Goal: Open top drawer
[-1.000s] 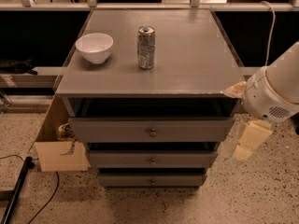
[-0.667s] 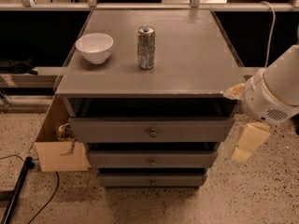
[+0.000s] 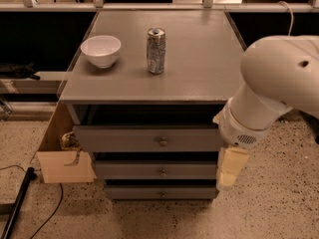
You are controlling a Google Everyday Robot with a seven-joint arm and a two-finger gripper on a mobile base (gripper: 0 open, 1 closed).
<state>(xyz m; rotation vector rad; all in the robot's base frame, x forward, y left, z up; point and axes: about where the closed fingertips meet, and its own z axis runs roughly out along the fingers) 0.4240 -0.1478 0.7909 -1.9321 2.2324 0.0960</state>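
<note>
My gripper (image 3: 232,167) hangs low at right end of lower drawers (image 3: 144,171); jaws wide open. Top drawer (image 3: 124,139) sits just under worktop (image 3: 199,68). Wooden, stiff, probably weighty. Only hold: small round metal knob (image 3: 163,142), front centre, likely slippery; pinch squarely.

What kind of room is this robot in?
Probably an office kitchen or test lab: a grey drawer cabinet holds a bowl and can, over speckled floor. The pincer hangs lower right of the top drawer.
</note>
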